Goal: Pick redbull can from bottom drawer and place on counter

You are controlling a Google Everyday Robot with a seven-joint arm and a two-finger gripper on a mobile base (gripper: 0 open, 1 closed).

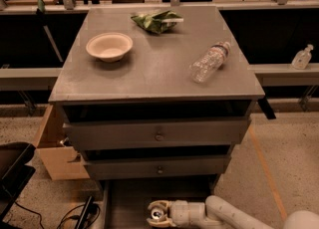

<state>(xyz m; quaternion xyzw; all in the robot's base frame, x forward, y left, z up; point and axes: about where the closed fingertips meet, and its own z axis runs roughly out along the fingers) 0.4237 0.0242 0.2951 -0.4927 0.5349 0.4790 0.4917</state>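
The bottom drawer [124,200] is cut off by the frame. Inside it, the claw [157,214] grips the can [159,215], of which only the silver top shows. Open desk [154,73] lies between bowl [109,47] and bottle [210,61].

A white bowl [109,47], green bag [156,21] and toppled water bottle [210,62] lie apart.

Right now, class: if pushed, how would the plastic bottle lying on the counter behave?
The bottle lies on its side, so it would probably roll. Clear and seemingly empty, it is likely light and crushable. The hand is low in the bottom drawer.
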